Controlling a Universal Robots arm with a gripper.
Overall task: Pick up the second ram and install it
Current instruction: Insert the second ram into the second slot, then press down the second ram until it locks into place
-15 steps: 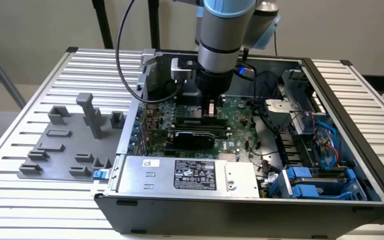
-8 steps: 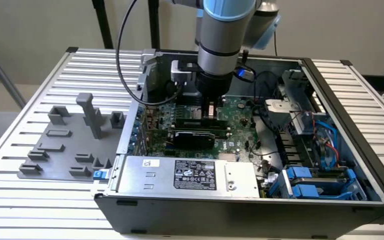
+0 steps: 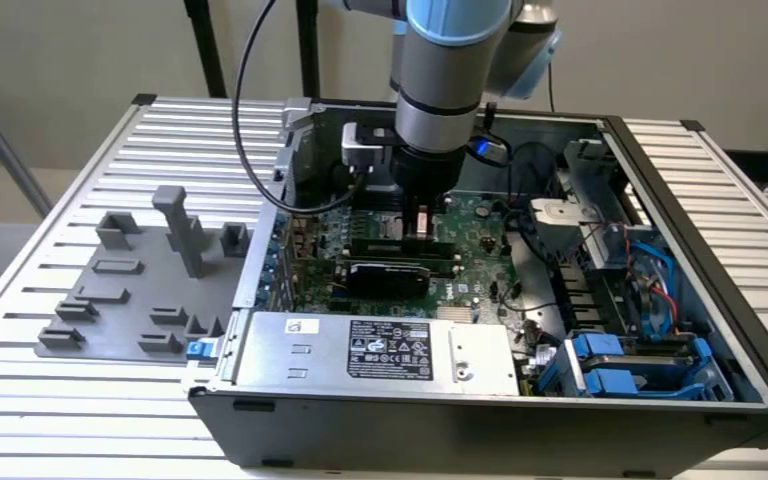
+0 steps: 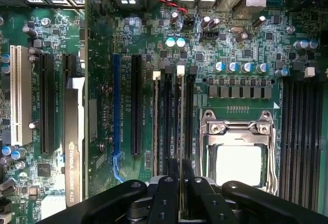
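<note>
My gripper point(image 3: 420, 228) reaches down into the open computer case point(image 3: 704, 240), just above the green motherboard point(image 3: 471, 225). In the wrist view its two black fingers point(image 4: 170, 175) stand close together, shut on the second ram point(image 4: 180, 112). The ram shows edge-on as a thin pale line, standing upright over the dark memory slots point(image 4: 168, 116) beside the silver processor socket point(image 4: 238, 160). Its lower edge sits at or in a slot; I cannot tell how deep. Another stick point(image 4: 156, 112) stands in the neighbouring slot with a white latch at its end.
A grey fixture tray point(image 3: 124, 300) with upright posts lies on the slatted table at the exterior view's left. Inside the case are the silver power supply point(image 3: 384, 350), a black expansion card point(image 3: 384, 272), loose cables point(image 3: 544, 250) and blue drive bays point(image 3: 624, 368).
</note>
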